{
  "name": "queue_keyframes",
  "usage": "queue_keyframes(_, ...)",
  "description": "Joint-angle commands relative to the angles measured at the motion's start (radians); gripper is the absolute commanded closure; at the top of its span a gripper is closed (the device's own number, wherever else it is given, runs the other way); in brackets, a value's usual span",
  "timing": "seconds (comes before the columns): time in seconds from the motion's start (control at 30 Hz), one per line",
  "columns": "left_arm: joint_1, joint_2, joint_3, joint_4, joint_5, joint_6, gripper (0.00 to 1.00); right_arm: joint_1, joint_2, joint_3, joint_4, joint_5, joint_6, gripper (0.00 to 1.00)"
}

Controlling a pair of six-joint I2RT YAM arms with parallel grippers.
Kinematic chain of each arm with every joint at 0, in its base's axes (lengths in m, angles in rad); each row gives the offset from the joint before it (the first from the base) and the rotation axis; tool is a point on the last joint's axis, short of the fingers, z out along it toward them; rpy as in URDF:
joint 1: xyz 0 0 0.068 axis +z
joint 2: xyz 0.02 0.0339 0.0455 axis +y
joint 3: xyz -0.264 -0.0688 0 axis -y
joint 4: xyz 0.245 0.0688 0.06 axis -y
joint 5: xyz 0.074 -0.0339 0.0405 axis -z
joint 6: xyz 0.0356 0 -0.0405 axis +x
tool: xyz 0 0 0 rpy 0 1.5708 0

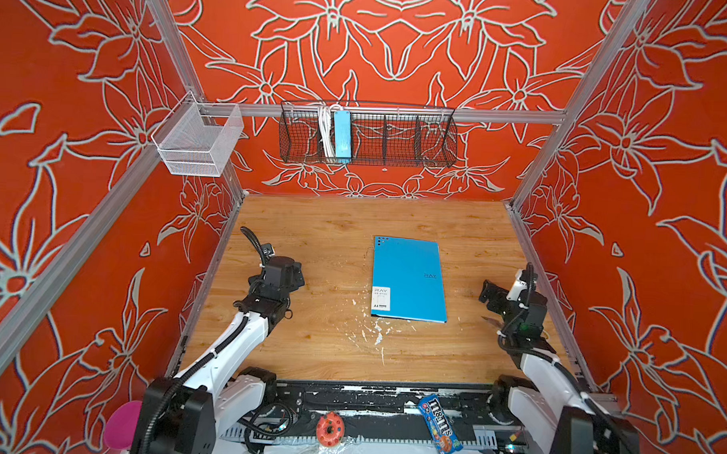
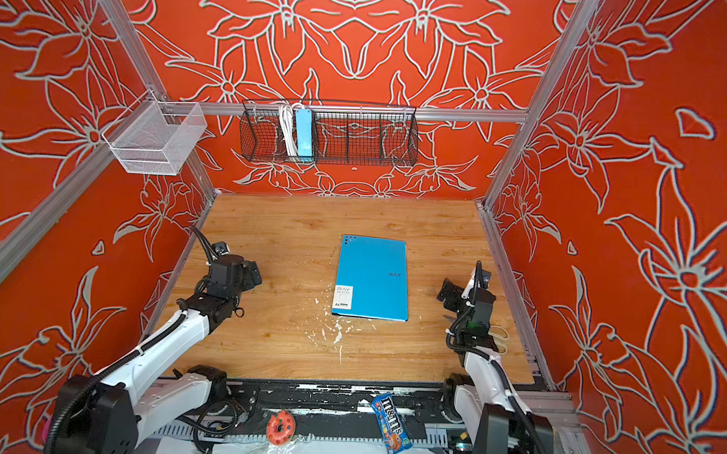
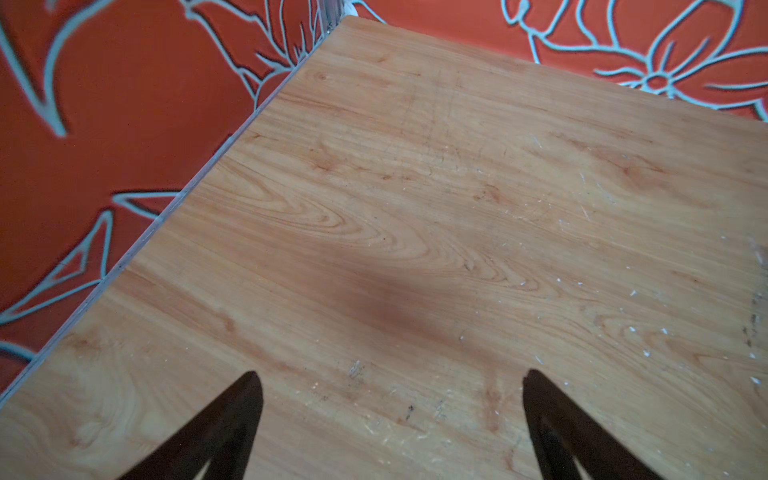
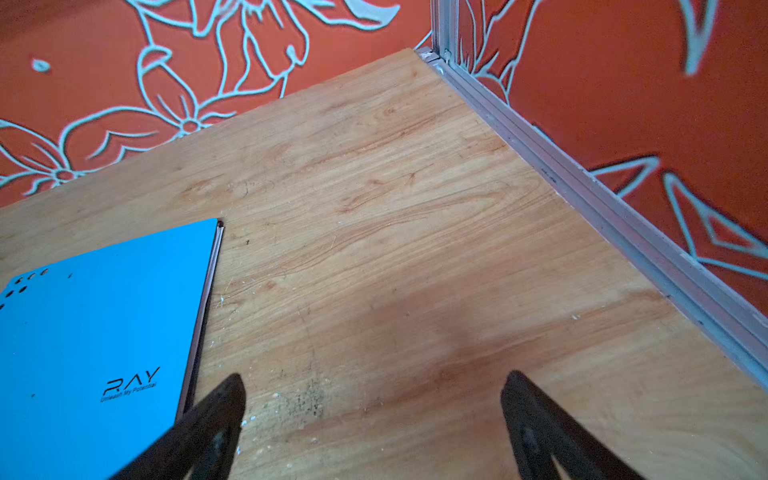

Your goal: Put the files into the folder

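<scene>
"RAY" folder (image 1: pixel 410 275), "A4" label (image 1: pixel 380 298), tagline (image 4: pixel 129 390) possibly "Unleash My Potential"

Red walls (image 1: pixel 401 50) w/ big white flowers all round. Wooden table (image 1: pixel 311 243) in the middle, w/ white specks (image 1: pixel 370 332) near the front. A black wire basket (image 1: pixel 398 142) hangs on the back rail. A light-blue power strip (image 1: pixel 342 136) stands in it, white cord (image 1: pixel 325 131) just beside. White mesh basket (image 1: pixel 198 143) up at the back left corner. On the black front rail (image 1: pixel 368 398): a blue M&M's bag (image 1: pixel 440 426) & an orange donut toy (image 1: pixel 330 428), apart. Pink round thing (image 1: pixel 118 423) at front left, partly hidden.
</scene>
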Motion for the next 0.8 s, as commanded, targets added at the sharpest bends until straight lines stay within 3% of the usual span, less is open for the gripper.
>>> queue_keyframes(0.0, -0.012, -0.081, -0.029, -0.017, -0.022, 0.028, 0.02, -0.006, 0.052, 0.001, 0.131, -0.026, -0.020, 0.03)
queue_keyframes(0.17, -0.051, -0.113, -0.029, -0.067, -0.083, 0.025, 0.02, 0.001, 0.166, 0.014, 0.253, -0.068, 0.008, 0.03)
queue_keyframes(0.47, -0.093, -0.257, -0.114, -0.020, -0.128, 0.061, 0.02, 0.066, 0.238, 0.048, 0.313, -0.013, -0.119, 0.02)
queue_keyframes(0.6, -0.092, -0.288, -0.233, 0.219, -0.120, 0.146, 0.02, 0.080, 0.346, 0.039, 0.445, 0.000, -0.134, 0.03)
queue_keyframes(0.63, -0.089, -0.269, -0.258, 0.287, -0.122, 0.167, 0.02, 0.094, 0.348, 0.062, 0.394, 0.004, -0.151, 0.02)
queue_keyframes(0.67, -0.085, -0.236, -0.289, 0.384, -0.122, 0.199, 0.02, 0.113, 0.343, 0.087, 0.338, 0.020, -0.167, 0.03)
queue_keyframes(0.77, -0.038, -0.077, -0.328, 0.585, -0.152, 0.253, 0.02, 0.140, 0.391, 0.081, 0.398, 0.013, -0.200, 0.02)
